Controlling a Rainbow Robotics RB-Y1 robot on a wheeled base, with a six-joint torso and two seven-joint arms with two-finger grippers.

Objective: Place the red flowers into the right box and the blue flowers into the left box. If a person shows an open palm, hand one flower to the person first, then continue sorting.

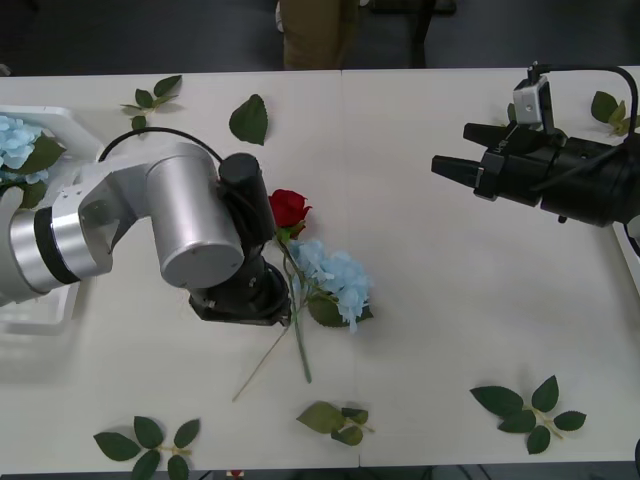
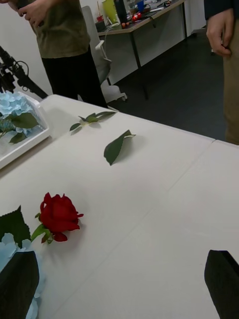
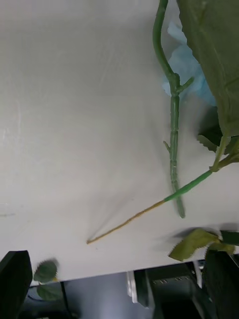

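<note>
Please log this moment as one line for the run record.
left gripper: open over rose and hydrangea stems | right gripper: open, idle | left box: two hydrangeas inside

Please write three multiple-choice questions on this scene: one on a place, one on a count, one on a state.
1. Where does the red rose lie?
A. in the white tray
B. on the table, beside a blue hydrangea
C. in a gripper

2. How many red roses lie on the table?
A. one
B. two
C. three

3. How are the right gripper fingers?
A. shut on a rose
B. shut on a leaf
C. open, holding nothing

Answers: B, rose and hydrangea lie mid-table; A, a single red bloom; C, fingers apart at the right wrist view's corners.
</note>
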